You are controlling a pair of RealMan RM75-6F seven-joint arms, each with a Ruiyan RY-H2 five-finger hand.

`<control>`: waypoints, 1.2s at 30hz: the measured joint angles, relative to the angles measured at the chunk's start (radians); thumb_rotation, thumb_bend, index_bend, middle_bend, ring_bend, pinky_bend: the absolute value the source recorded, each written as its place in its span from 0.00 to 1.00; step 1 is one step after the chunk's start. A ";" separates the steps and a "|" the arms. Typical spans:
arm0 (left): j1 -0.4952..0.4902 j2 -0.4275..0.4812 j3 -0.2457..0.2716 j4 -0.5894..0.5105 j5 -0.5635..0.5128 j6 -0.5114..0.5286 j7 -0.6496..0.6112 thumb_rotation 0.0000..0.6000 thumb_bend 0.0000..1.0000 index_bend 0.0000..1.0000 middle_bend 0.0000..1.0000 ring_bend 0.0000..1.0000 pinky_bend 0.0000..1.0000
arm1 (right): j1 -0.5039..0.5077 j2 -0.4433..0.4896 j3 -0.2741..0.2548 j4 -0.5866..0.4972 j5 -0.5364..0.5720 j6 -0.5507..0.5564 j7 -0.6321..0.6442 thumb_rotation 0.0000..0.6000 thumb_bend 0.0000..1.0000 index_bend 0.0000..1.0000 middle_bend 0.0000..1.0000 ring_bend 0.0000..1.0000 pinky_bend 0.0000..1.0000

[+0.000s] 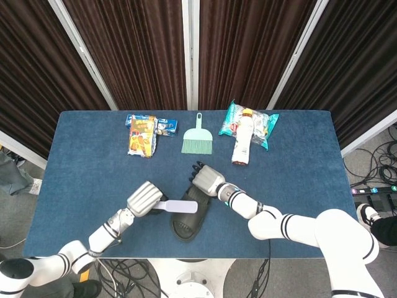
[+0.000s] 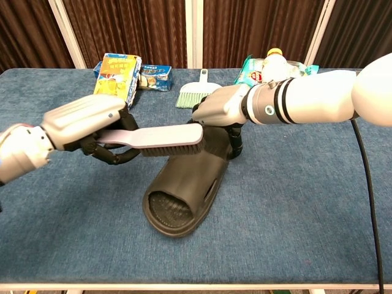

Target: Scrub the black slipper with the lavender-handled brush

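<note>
Both hands engaged: left hand (image 2: 82, 125) grips lavender-handled brush (image 2: 162, 137) crosswise over black slipper (image 2: 187, 184); right hand (image 2: 219, 110) pins its heel, toward bench's far edge.

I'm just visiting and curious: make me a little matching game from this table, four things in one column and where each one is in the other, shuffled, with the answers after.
Things:
1. lavender-handled brush
2. black slipper
3. small green broom
4. bottle with the red end

Places:
A. lying on a teal packet at the far right of the table
B. held in the left hand, its head over the slipper
C. at the middle of the far edge, beside the snack boxes
D. in the middle of the table, its far end under the right hand

Pairs: 1-B, 2-D, 3-C, 4-A
</note>
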 measured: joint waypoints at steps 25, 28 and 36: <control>0.000 -0.036 0.102 0.054 0.052 0.113 0.033 1.00 0.48 1.00 1.00 1.00 1.00 | 0.029 0.008 -0.038 -0.020 0.039 0.040 0.047 1.00 0.13 0.36 0.31 0.09 0.13; -0.013 -0.024 0.062 0.029 0.007 0.086 0.026 1.00 0.48 1.00 1.00 1.00 1.00 | 0.032 0.011 -0.043 -0.026 0.043 0.045 0.046 1.00 0.13 0.36 0.31 0.09 0.13; -0.048 -0.067 0.012 0.079 -0.077 -0.044 0.077 1.00 0.48 1.00 1.00 1.00 1.00 | 0.044 0.014 -0.051 -0.035 0.066 0.053 0.036 1.00 0.13 0.36 0.31 0.09 0.13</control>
